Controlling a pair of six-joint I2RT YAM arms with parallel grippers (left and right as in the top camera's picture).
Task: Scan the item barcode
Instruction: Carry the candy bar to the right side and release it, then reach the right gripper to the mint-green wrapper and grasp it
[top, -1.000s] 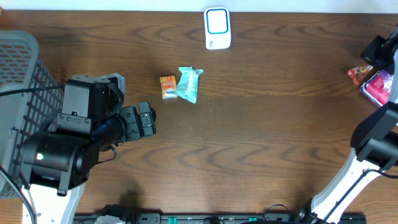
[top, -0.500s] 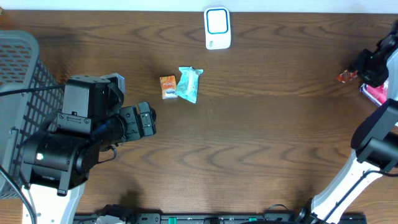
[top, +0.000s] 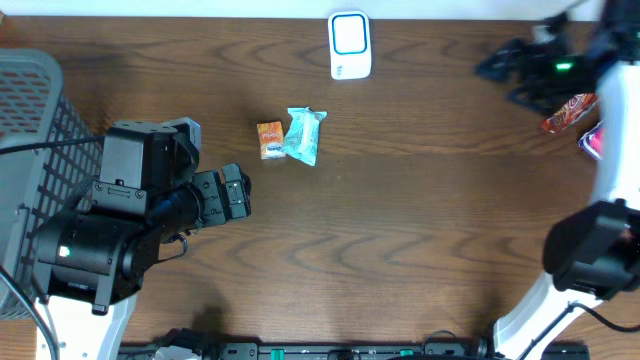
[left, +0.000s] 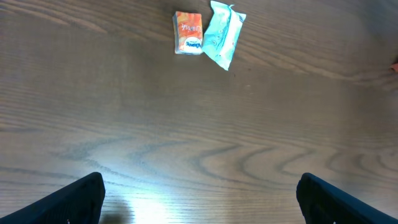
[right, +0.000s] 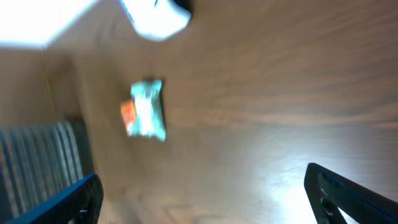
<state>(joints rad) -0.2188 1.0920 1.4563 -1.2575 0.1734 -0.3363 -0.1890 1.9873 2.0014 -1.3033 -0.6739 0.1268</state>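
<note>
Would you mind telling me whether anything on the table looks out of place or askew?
Nothing looks spilled or damaged. The red packet lies askew near the right edge of the table, beside a pink item, far from the orange packet and teal packet, which lie side by side near the middle.

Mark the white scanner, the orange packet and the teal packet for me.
white scanner (top: 350, 45): overhead view, centre of its blue-rimmed top face.
orange packet (top: 270, 140): overhead view, middle of its printed face.
teal packet (left: 224, 34): left wrist view, middle of the wrapper.
</note>
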